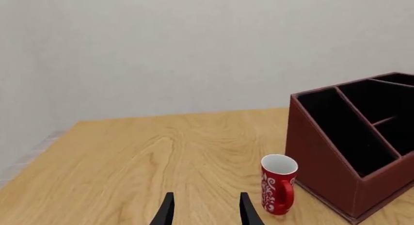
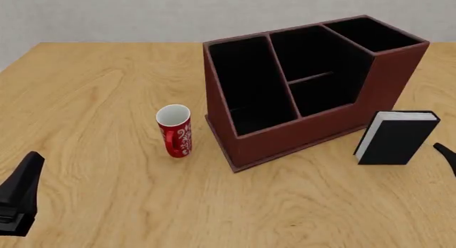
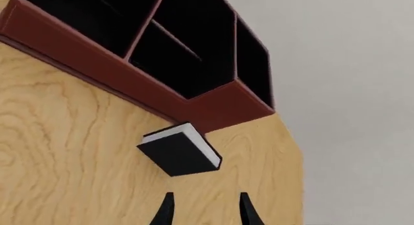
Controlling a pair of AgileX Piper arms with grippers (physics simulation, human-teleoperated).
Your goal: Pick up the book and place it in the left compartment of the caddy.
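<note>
Simulated desk setting: bare wooden table [image 2: 107,87], plain grey-white wall [image 1: 162,45], with desk caddy [image 2: 313,125], book [image 2: 395,137], red patterned mug [image 2: 174,131].

black book [image 2: 396,138] upright beside caddy [image 2: 313,82], red mug [image 2: 174,131]

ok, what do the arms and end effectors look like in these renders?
All matte black. The left end effector and right end effector each show two slim tapered fingers narrowing to pointed tips. In the front view the left one is a dark wedge on a blocky base. No cables, markings or colour accents visible.
</note>
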